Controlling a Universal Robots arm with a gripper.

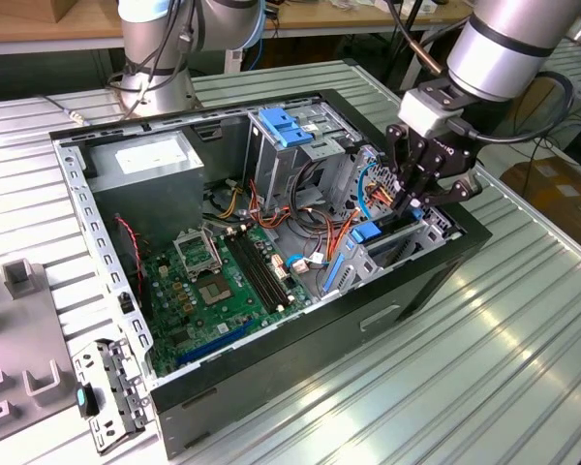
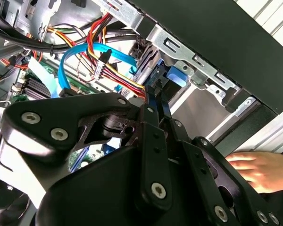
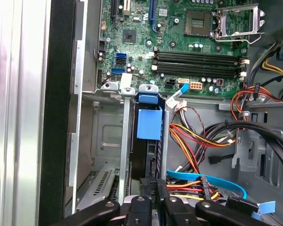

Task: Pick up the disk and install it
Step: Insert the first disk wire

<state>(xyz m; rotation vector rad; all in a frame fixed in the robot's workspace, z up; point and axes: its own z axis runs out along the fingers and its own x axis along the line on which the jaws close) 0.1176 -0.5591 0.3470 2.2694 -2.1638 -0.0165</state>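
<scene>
The open computer case [image 1: 445,266] lies on the slatted table. The disk [image 3: 148,123] stands on edge in a metal bay at the case's front corner, its blue side rail and tab facing up; it also shows as a blue piece [image 1: 366,232] in the exterior view and as the blue tab [image 2: 176,75] in the second wrist view. My gripper [image 1: 413,205] reaches down into that bay. Its black fingers [image 3: 161,197] sit close together, shut on the disk's upper edge, with my gripper [image 2: 153,96] pinching a thin blue strip of the rail. The disk's label is hidden.
Bundles of red, yellow, orange and blue cables [image 1: 310,218] crowd beside the bay. The green motherboard [image 1: 213,281], grey power-supply box [image 1: 150,160] and light-blue latch [image 1: 286,126] on the drive cage lie further in. A person's hand [image 2: 254,169] rests outside the case wall. A second arm's base [image 1: 155,58] stands behind.
</scene>
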